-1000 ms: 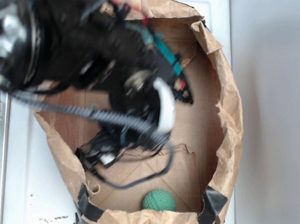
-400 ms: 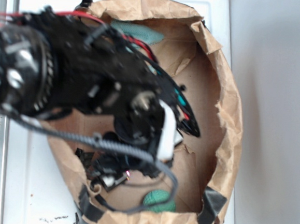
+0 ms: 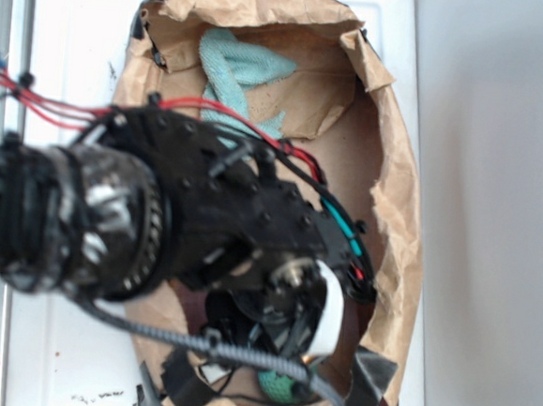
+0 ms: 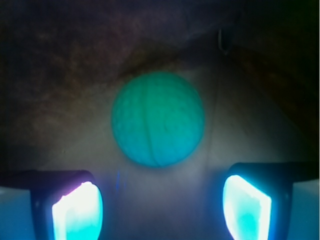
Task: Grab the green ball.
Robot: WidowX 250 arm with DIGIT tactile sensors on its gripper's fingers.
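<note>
At the left of your exterior view, the black robot arm (image 3: 110, 228) with its red wires reaches in from the frame edge across the white worktop (image 3: 78, 37) and down into the crumpled brown paper bag (image 3: 394, 203), which lies open-mouthed toward the camera. Behind the arm, near the far wall of the bag, you can see a pale teal terry cloth rag (image 3: 235, 68) bunched up against the paper. Moving right and down, the arm's end hides most of the bag's near floor; only a sliver of the small round green ball with a finely textured surface (image 3: 279, 385) shows beneath it, close to the bag's near rim, where strips of black tape (image 3: 370, 385) hold the paper.

In your wrist view the hand (image 4: 161, 207) stands wide open and holds nothing: its left finger (image 4: 77, 210) and right finger (image 4: 247, 207) glow at the bottom corners, well apart. The green ball (image 4: 158, 118) sits on the bag's floor ahead of the gap, roughly centred between the fingers, touching neither, with the dark paper wall behind it.
</note>
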